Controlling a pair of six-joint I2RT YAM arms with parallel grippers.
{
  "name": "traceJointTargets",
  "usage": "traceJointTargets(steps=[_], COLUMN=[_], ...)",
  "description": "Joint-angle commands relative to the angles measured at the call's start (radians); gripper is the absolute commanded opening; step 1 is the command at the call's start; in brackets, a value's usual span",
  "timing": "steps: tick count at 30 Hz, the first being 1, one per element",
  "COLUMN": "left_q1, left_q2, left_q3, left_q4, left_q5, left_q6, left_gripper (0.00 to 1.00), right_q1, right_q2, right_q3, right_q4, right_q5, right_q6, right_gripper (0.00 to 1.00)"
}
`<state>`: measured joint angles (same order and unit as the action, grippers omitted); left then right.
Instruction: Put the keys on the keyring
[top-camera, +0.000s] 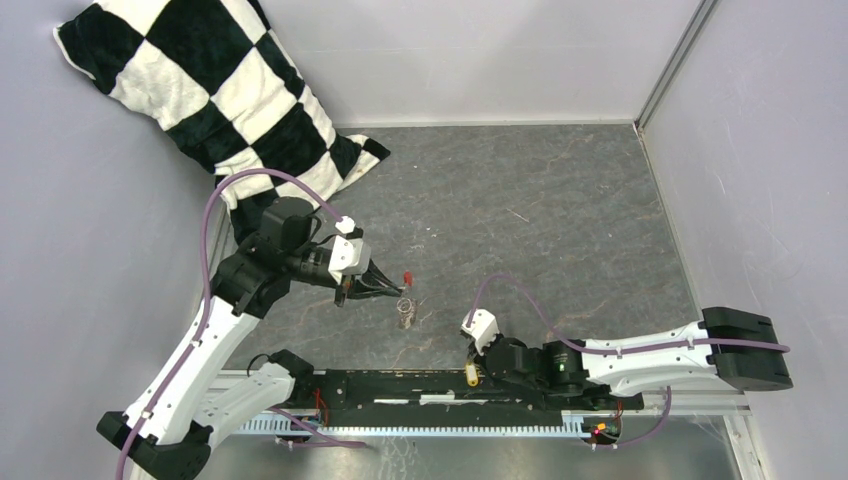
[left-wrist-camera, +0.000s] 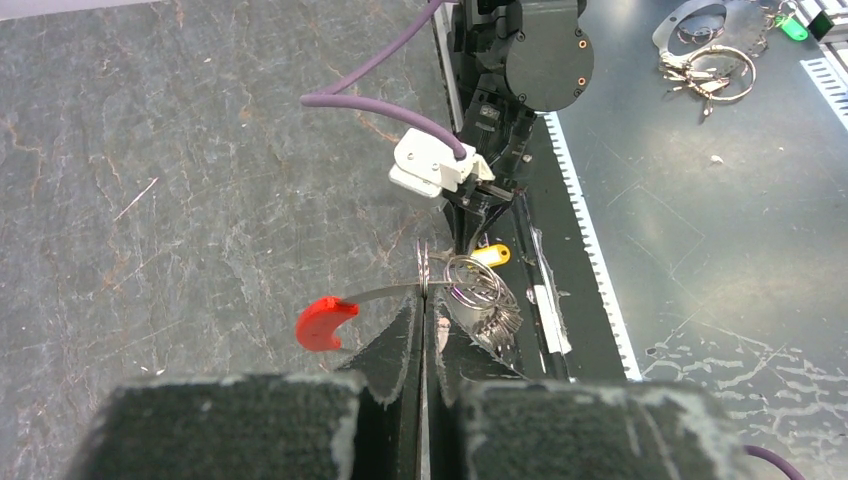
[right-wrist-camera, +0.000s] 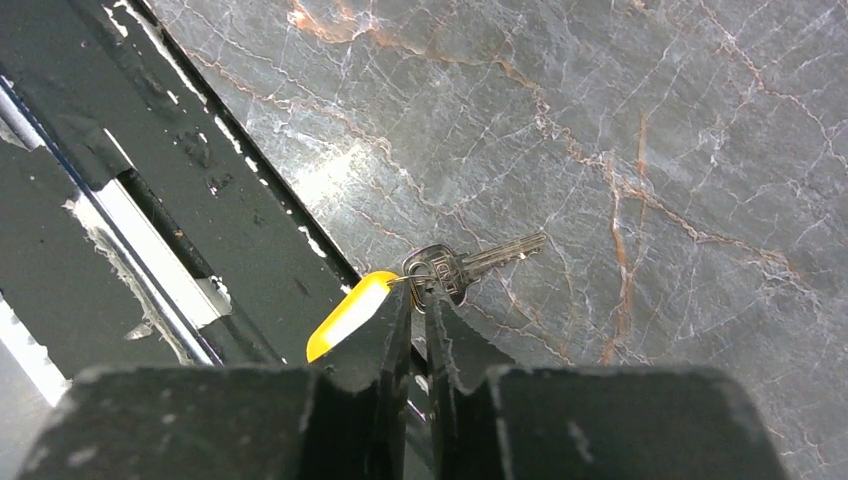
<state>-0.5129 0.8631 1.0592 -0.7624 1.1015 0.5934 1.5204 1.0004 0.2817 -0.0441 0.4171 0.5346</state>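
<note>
Right wrist view: right hand (right-wrist-camera: 418, 305) clenched on key (right-wrist-camera: 468, 262), silvery blade projecting beyond fingertips, yellow tag (right-wrist-camera: 345, 315) beside them. Left hand (left-wrist-camera: 422, 310) pinches keyring (left-wrist-camera: 385, 292): thin silver loop, red tab (left-wrist-camera: 325, 322) just beyond its fingertips.

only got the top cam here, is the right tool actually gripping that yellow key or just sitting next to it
Observer: Gripping it. The right wrist view shows the right tool shut on the key at its silver head, with the yellow tag sticking out beside it.
Operator: ok and the left one, got the ring
Observer: Yes. In the left wrist view the left tool is shut on the keyring along its thin band, with the red sleeve off to one side.
</note>
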Motion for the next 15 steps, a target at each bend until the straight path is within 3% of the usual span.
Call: traceJointTargets(steps=[1,5,15], left_q1=[-0.001,-0.002,-0.001], left_q2=[-0.024,-0.028,-0.057], left_q3=[-0.011,-0.022,-0.062], left_q4=[0.005,0.007,0.006], left_q5=[0.01,0.014,0.012], left_q6=[-0.006,-0.011,-0.037], left_gripper=[0.02,0.02,0.02], right_q1=[-0.013,-0.056,-0.231], right_q2=[0.009,-0.02,-0.059], right_q3=[0.005,0.007,0.0], right_q4=[0.027,-0.008,0.175], right_q5=[0.029,0.037,-0.15], right_q6=[-0.008,-0.064,-0.429], right_gripper=[0.12,0.0,0.0])
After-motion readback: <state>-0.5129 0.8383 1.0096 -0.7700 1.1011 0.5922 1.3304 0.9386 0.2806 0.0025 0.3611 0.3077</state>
